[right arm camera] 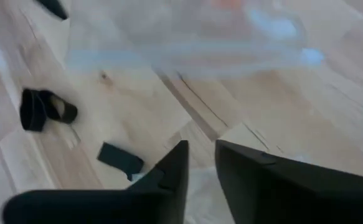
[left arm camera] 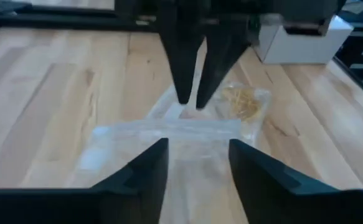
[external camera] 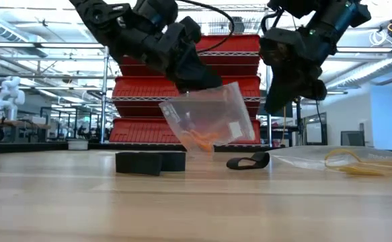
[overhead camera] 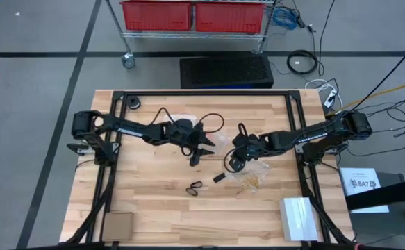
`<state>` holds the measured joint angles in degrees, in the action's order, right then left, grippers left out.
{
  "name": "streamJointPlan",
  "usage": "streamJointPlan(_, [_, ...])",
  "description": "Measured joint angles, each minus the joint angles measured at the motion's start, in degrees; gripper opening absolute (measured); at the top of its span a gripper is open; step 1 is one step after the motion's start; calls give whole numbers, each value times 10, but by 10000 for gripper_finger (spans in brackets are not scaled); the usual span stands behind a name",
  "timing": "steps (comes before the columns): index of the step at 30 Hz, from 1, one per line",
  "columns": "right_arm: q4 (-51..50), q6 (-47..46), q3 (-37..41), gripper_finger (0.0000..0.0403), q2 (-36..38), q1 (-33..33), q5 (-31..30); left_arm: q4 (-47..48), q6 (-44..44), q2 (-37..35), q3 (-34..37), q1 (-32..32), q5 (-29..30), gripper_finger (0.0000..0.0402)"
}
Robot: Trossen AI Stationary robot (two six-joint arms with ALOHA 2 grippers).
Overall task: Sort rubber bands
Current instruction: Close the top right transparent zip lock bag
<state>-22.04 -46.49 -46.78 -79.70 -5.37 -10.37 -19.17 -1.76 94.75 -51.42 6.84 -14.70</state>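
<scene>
My left gripper (overhead camera: 202,156) is open, its fingers spread wide, and a clear zip bag (external camera: 209,114) is in the air under it with orange-red rubber bands (external camera: 202,139) in the bottom. My right gripper (left arm camera: 192,102) points down just above the bag's zip strip, its fingers a narrow gap apart with nothing visible between them. A second clear bag holding pale tan bands (overhead camera: 252,182) lies flat on the table to the right. Black bands (overhead camera: 195,187) and a small black piece (overhead camera: 217,178) lie nearer the table's near edge. My left gripper (left arm camera: 198,142) has let go of the clear bag: the zip strip (left arm camera: 137,129) runs across just past the two spread fingertips. Whether the fingers are inside the mouth cannot be told. The bag is tilted below the fingers; whether its lower corner (external camera: 194,149) touches the table I cannot tell.
A white box (overhead camera: 298,217) and a cardboard square (overhead camera: 117,225) sit near the table's near edge. A black cable (overhead camera: 209,121) loops behind the grippers and a small black roll (overhead camera: 133,104) lies by the far left corner. Bare wood stretches along the left and near sides.
</scene>
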Motion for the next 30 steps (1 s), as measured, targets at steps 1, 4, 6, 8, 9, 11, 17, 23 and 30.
streamJointPlan(1, [8,-3,0,94,-2,1,-1,-1,0,-5,0,2,0,183])
streamJointPlan(4, [29,-9,0,134,-14,6,-3,-3,0,-22,0,3,-1,198])
streamJointPlan(6, [46,-9,0,157,-29,8,-3,3,0,-34,0,3,-1,205])
streamJointPlan(8, [52,-8,0,176,-48,10,-8,12,0,-46,0,4,-1,209])
streamJointPlan(9, [51,-7,0,183,-59,12,-17,19,0,-52,0,6,-1,210])
streamJointPlan(11, [46,-10,0,193,-79,13,-32,38,0,-63,0,14,-1,210])
streamJointPlan(17, [42,-63,0,199,-129,14,-32,67,0,-75,7,51,-14,211])
streamJointPlan(23, [45,-123,-2,194,-169,15,-36,60,21,-75,29,88,-73,211])
streamJointPlan(30, [87,-41,0,100,-178,16,-78,16,30,-75,59,116,-95,207])
